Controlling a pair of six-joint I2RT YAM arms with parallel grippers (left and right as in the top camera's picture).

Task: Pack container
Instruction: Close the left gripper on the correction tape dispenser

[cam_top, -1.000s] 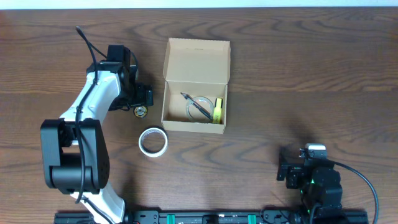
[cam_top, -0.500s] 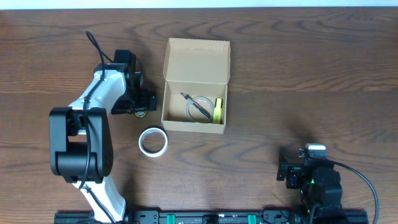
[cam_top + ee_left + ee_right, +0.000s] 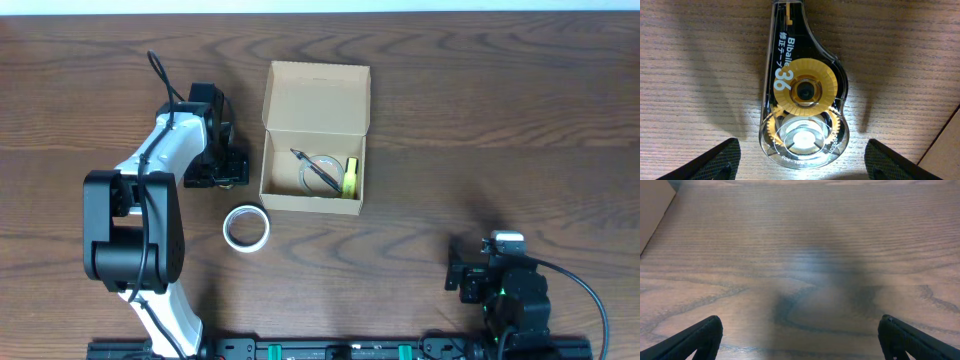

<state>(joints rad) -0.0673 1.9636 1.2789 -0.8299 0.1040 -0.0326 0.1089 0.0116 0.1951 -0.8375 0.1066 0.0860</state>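
Container (image 3: 317,98) open, upper centre of overhead frame, small items (image 3: 325,172) inside. L gripper (image 3: 227,171) just left of it, R gripper (image 3: 800,332) bottom right, both spread, empty. Tape roll (image 3: 246,227) below it; correction tape (image 3: 802,90) betw. L fingers (image 3: 720,162), no contact.

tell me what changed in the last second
The left gripper moved down the overhead view, from beside the correction tape dispenser to directly over it. Its open fingers now flank the dispenser without gripping it. Nothing was picked up or released. The dispenser, the cardboard box with its contents, the white tape roll and the right gripper stayed put.
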